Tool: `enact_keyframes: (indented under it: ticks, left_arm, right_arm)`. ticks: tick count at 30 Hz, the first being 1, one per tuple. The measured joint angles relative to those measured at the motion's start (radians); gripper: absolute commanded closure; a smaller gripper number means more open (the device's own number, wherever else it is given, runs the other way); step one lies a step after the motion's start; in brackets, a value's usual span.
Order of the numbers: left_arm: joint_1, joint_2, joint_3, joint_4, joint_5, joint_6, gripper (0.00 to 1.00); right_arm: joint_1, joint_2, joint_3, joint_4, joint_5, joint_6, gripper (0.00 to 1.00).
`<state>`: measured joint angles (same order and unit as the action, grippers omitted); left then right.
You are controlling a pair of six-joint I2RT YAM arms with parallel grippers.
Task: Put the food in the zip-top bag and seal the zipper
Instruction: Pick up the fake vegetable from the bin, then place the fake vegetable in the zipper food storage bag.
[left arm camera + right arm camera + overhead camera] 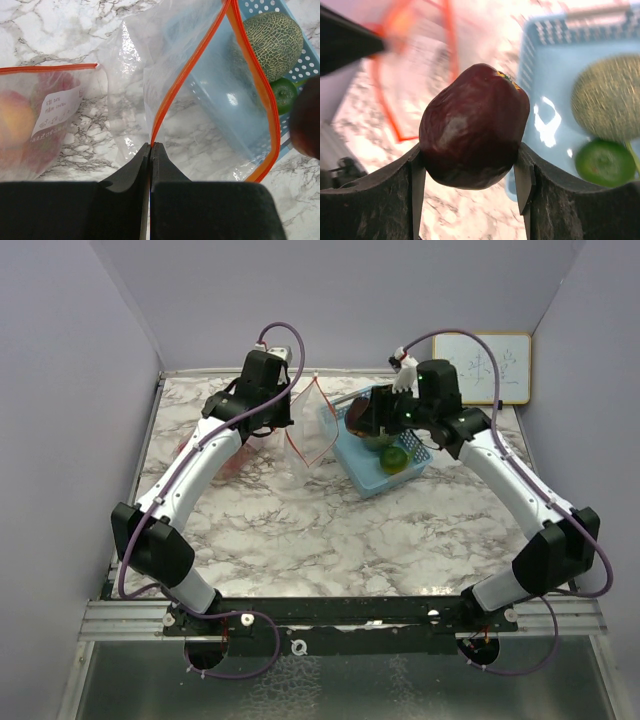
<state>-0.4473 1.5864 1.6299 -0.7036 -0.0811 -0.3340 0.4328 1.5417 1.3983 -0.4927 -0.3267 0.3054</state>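
Observation:
A clear zip-top bag with an orange zipper rim stands open on the marble table. My left gripper is shut on its rim at the middle of the left side. My right gripper is shut on a dark purple fruit and holds it in the air between the bag and the blue basket; in the top view this gripper hangs over the basket's left edge. A grey-green melon and a green fruit lie in the basket. The bag's mouth faces the basket.
A second bag with a white label and fruit inside lies flat on the table, left of the held bag. A small whiteboard leans against the back right wall. Purple walls close in the table on three sides.

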Motion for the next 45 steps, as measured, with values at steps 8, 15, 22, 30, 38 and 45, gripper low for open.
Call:
enact_keyframes:
  ticks: [8, 15, 22, 30, 38, 45]
  left_arm:
    - [0.000, 0.013, 0.000, 0.000, 0.018, -0.001, 1.00]
    - [0.000, 0.019, 0.000, 0.005, 0.037, -0.008, 1.00]
    - [0.000, 0.019, 0.000, 0.007, 0.040, -0.008, 1.00]
    - [0.000, 0.022, 0.000, 0.007, 0.054, -0.008, 1.00]
    - [0.000, 0.022, 0.000, 0.007, 0.055, -0.007, 1.00]
    - [0.000, 0.022, 0.000, 0.007, 0.058, -0.003, 1.00]
  right_arm:
    - [0.039, -0.008, 0.145, 0.136, -0.229, -0.002, 0.50]
    - [0.099, 0.216, 0.254, 0.142, -0.236, 0.017, 0.19]
    - [0.105, 0.228, 0.256, 0.084, -0.117, -0.003, 0.00]
    - [0.102, 0.041, 0.201, 0.017, 0.150, -0.042, 0.01]
    - [0.070, 0.026, 0.065, -0.114, 0.410, -0.041, 0.00]
    - [0.056, 0.165, -0.026, -0.135, 0.496, -0.064, 0.00]
